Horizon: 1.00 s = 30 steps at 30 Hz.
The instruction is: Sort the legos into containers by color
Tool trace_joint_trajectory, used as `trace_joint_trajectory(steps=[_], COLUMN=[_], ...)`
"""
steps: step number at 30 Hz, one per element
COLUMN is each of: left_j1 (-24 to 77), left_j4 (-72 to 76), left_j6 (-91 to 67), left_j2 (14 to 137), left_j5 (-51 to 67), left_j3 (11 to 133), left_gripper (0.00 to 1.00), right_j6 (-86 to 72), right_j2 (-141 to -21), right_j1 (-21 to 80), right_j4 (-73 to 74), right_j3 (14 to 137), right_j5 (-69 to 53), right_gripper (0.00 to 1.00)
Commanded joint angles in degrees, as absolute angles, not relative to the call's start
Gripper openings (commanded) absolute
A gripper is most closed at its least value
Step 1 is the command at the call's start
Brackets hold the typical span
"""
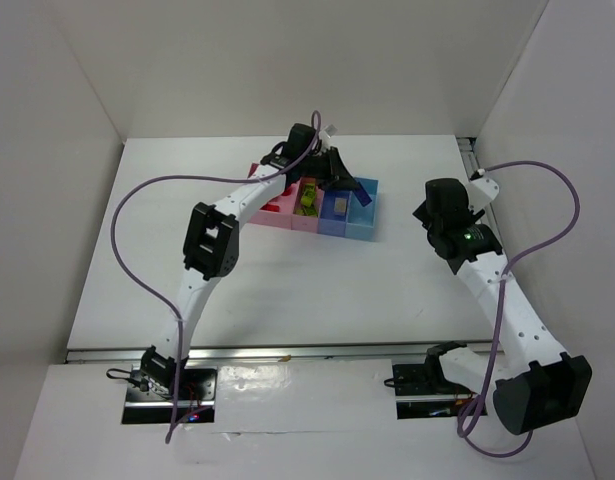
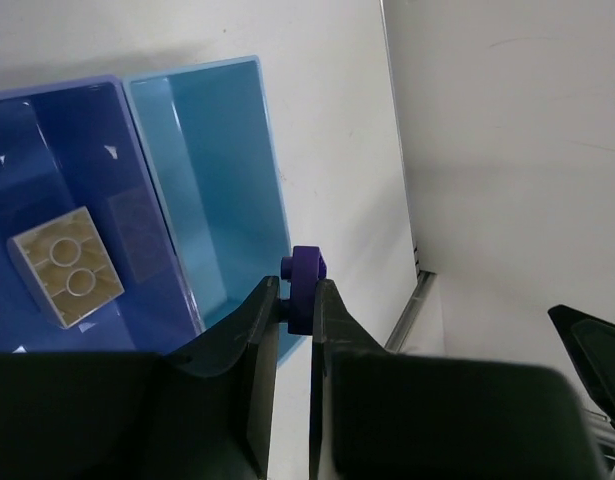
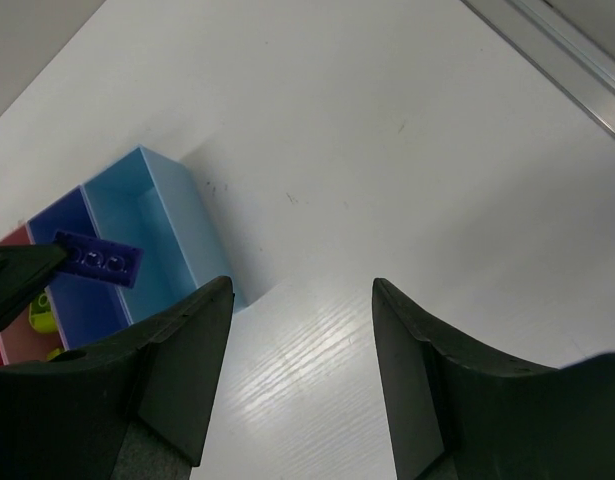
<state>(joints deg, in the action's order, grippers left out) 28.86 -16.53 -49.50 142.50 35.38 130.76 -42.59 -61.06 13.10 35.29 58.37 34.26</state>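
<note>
The containers are a row of joined bins at the table's far middle. My left gripper is shut on a thin purple lego, held above the far part of the light blue bin. The right wrist view also shows this purple lego, hanging over the blue bin's far end. The dark blue bin holds a pale two-stud brick. A yellow-green lego lies in the narrow pink bin. My right gripper is open over bare table, to the right of the bins.
A metal rail runs along the table's right edge, with white walls around the table. The left arm reaches diagonally across the table's left half, and purple cables loop off both arms.
</note>
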Motion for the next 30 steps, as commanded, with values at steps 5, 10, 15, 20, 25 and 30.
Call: trace_joint_trajectory(steps=[5,10,15,20,25,30], left_j1=[29.44,29.44,28.92,26.73,24.44,23.29], left_j4=[-15.73,-15.03,-15.03,-19.15,-24.6,-33.91], left_j6=[-50.0,-50.01,-48.97,-44.04,-36.49,-25.95], left_j2=[144.49,144.49,139.33,129.48,116.83,104.7], left_j5=[37.87,40.42,45.08,49.99,47.3,41.26], left_j3=[133.68,134.64,136.58,130.52,123.94,115.08], left_gripper=[0.46,0.72,0.76,0.76,0.76,0.75], right_j6=[-43.51,-42.37,-42.36,-39.56,-41.3,-48.69], right_j2=[-60.82,-61.43,-63.19,-65.21,-72.57,-79.8], right_j1=[12.22,12.22,12.22,12.22,11.69,11.69], right_j4=[36.21,35.51,35.51,32.44,37.85,48.68], right_j3=[58.1,58.1,58.62,60.72,68.27,76.81], right_j5=[34.89,33.14,31.64,30.94,39.53,47.37], right_gripper=[0.65,0.72,1.0,1.0,1.0,1.0])
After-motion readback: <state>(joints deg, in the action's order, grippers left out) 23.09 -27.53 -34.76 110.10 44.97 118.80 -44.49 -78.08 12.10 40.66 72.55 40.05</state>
